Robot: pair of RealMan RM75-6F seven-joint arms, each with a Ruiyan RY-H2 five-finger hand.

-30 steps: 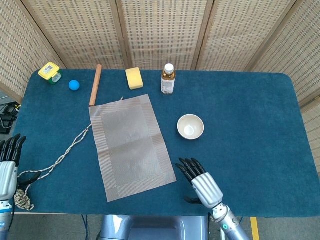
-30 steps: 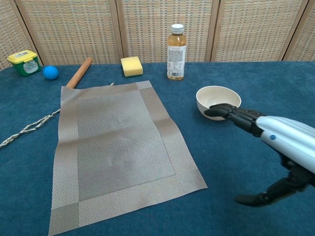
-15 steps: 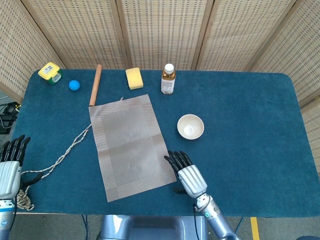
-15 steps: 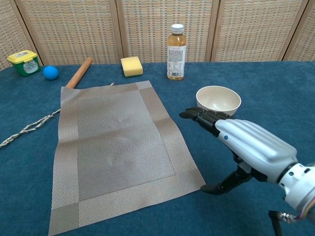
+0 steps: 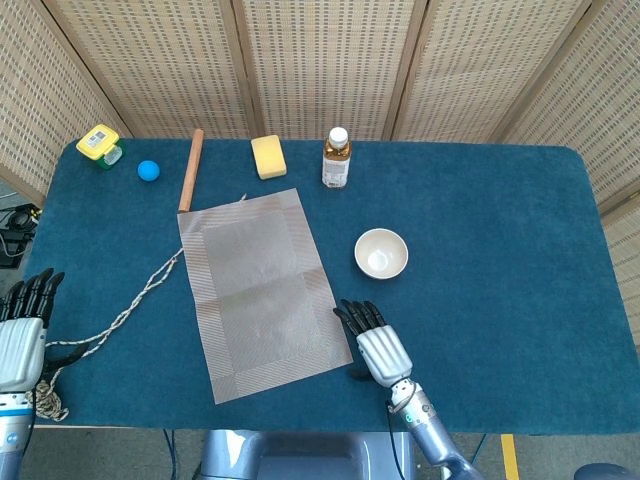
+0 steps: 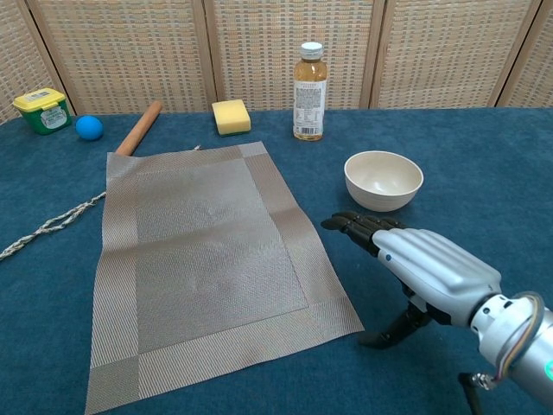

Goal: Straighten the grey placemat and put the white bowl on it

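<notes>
The grey placemat (image 5: 262,290) (image 6: 207,264) lies skewed on the blue table, its long side slanting toward the front right. The white bowl (image 5: 381,252) (image 6: 383,179) sits upright and empty to the mat's right, off the mat. My right hand (image 5: 372,342) (image 6: 415,264) hovers flat and open beside the mat's near right corner, fingers stretched out, thumb pointing down close to the cloth, holding nothing. My left hand (image 5: 24,325) stays open at the table's near left edge, seen only in the head view.
A rope (image 5: 110,325) (image 6: 47,225) trails from the mat's left side to the near left corner. Along the back stand a wooden rolling pin (image 5: 191,170), blue ball (image 5: 148,170), yellow sponge (image 5: 267,156), bottle (image 5: 336,158) and a yellow-lidded green box (image 5: 100,144).
My right hand has moved left from the front of the table to the mat's near right corner and lowered slightly. The mat, bowl and left hand are as before.
</notes>
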